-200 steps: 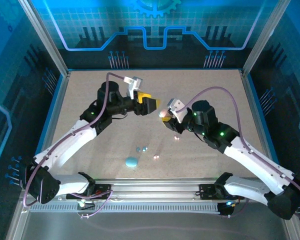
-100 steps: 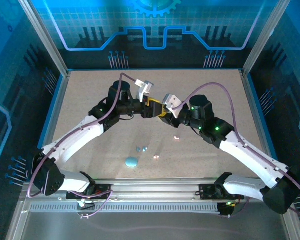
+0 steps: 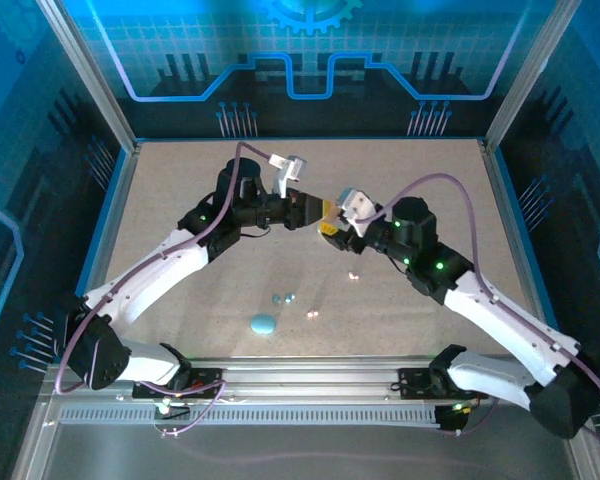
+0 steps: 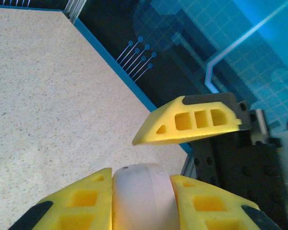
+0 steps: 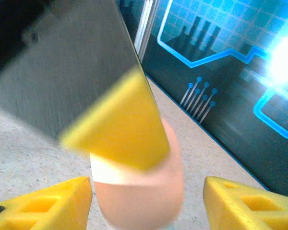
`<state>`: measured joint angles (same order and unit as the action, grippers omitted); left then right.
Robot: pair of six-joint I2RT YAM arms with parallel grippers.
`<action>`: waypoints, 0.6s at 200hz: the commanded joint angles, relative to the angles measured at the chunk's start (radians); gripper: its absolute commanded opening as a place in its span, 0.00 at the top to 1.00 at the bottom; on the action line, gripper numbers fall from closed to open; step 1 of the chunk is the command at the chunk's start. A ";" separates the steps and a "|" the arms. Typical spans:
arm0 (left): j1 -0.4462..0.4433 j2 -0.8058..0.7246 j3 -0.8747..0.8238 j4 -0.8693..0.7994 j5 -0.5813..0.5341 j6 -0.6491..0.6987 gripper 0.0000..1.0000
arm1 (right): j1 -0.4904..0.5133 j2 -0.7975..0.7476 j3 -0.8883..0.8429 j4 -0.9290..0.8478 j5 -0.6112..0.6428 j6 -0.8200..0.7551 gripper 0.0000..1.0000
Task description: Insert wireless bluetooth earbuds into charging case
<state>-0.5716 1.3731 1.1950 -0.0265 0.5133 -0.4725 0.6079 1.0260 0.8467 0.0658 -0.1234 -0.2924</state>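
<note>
A pale pink oval charging case [image 4: 141, 196] is held above the table's middle. My left gripper [image 4: 141, 179] is shut on it, a yellow finger pressed to each side. My right gripper [image 5: 147, 184] stands open around the same case [image 5: 139, 191], with a wide gap on its right side. In the top view the left gripper [image 3: 316, 209] and right gripper [image 3: 332, 224] meet tip to tip. Tiny earbuds lie on the table nearer the arm bases: a pink one [image 3: 352, 276], another pink one [image 3: 311, 315] and a bluish pair [image 3: 283, 297].
A light blue oval case [image 3: 263, 324] lies on the table near the front edge, left of centre. The speckled table [image 3: 180, 200] has blue side walls and a dark back panel.
My left gripper has come in from the left and shut on the pink case. My right gripper, which held the case, has opened around it.
</note>
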 commanded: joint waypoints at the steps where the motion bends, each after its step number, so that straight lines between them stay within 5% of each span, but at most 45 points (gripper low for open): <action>1: 0.004 -0.026 0.005 0.105 0.059 -0.120 0.87 | -0.069 -0.035 -0.063 0.156 -0.122 -0.057 0.32; 43: 0.004 -0.008 0.008 0.156 0.119 -0.209 0.86 | -0.108 -0.025 -0.060 0.256 -0.207 -0.041 0.32; 120: 0.003 -0.011 0.013 0.151 0.135 -0.219 0.86 | -0.108 -0.014 -0.038 0.298 -0.251 -0.026 0.47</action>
<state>-0.5678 1.3731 1.1954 0.1261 0.6029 -0.6804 0.5064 1.0084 0.7975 0.2802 -0.3496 -0.3191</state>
